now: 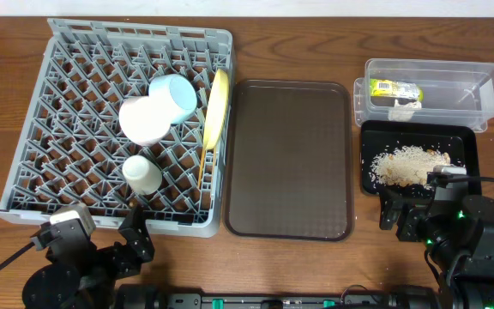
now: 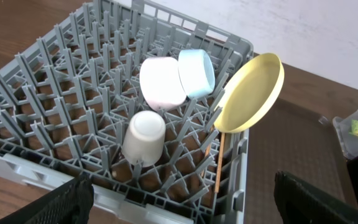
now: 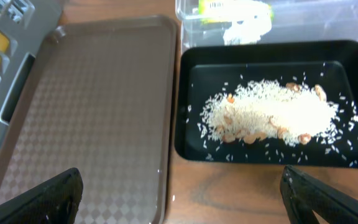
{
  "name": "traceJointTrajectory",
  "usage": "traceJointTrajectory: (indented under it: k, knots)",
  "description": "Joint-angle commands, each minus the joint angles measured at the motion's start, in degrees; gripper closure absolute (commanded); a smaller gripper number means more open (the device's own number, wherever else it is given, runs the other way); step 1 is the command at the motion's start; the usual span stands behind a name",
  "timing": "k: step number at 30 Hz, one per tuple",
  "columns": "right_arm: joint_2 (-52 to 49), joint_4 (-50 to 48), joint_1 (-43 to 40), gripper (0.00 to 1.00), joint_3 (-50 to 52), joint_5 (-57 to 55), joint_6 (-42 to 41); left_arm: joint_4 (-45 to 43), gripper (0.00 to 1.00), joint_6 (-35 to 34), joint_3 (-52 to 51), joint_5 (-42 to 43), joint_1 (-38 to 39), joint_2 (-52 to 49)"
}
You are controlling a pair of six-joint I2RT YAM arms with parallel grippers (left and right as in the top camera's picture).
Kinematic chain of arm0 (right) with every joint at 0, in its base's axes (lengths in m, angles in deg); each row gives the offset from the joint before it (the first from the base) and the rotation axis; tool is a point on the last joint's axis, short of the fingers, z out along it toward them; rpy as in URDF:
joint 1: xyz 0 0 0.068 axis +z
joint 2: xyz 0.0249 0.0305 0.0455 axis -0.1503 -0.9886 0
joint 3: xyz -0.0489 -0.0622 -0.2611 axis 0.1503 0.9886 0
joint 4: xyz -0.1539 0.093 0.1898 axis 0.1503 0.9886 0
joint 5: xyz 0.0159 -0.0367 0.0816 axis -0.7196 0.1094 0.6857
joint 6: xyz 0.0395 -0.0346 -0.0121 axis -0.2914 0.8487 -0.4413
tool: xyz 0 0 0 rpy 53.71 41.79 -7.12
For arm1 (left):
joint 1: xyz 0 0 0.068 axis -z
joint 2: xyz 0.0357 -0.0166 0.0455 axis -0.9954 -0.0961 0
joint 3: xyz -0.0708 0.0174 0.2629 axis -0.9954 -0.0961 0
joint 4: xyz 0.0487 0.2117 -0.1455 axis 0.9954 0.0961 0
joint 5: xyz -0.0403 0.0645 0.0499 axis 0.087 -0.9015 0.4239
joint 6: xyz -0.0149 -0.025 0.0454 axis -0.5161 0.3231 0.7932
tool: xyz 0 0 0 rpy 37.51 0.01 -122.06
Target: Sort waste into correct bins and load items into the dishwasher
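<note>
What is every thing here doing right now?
Round yellow plate: standing on edge in the grey plastic dish rack.
White bowl: tipped on its side.
Light blue bowl: tipped, beside it.
Small white cup: upside down.
Clear plastic tub: holds green-yellow wrapper, white tissue.
Black tray: holds rice crumbs.
Left end effector: open.
Right end effector: open.

Desk (image 1: 290,43): brown wood, mid-dark stain, grain running L–R, satin finish w/ faint sheen. Wall (image 2: 303,25): plain white, matte, right behind desk's far edge; shows as thin pale strip along top of overhead view. Light: even, diffuse; shadows soft, short, close under objs.
</note>
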Motion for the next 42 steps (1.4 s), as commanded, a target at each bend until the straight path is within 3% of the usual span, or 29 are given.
traceJointTrajectory:
  k: [1, 18, 25, 29, 36, 42]
  knots:
    - [0.24, 1.44, 0.26, 0.01, 0.33, 0.24, -0.90, 0.63, 0.07, -0.28, -0.70, -0.70, 0.09, 0.17]
    - [0.28, 4.33, 0.26, 0.01, 0.33, -0.90, 0.00, 0.66, 0.07, -0.28, -0.70, -0.70, 0.09, 0.17]
    - [2.23, -1.88, 0.28, 0.01, 0.87, -1.49, 4.24, 0.66, 0.07, -0.28, -0.70, -0.70, 0.09, 0.17]
    - [8.66, -11.69, 0.87, 0.01, 6.27, -1.46, 7.34, 0.66, 0.07, -0.28, -0.70, -0.70, 0.09, 0.17]
    - [29.59, -41.81, 4.09, 0.01, 29.70, -0.83, 7.26, 0.66, 0.07, -0.28, -0.70, -0.70, 0.09, 0.17]
    - [30.32, -58.93, 4.11, 0.01, 39.95, -1.27, 7.30, 0.66, 0.06, -0.28, -0.70, -0.70, 0.09, 0.17]
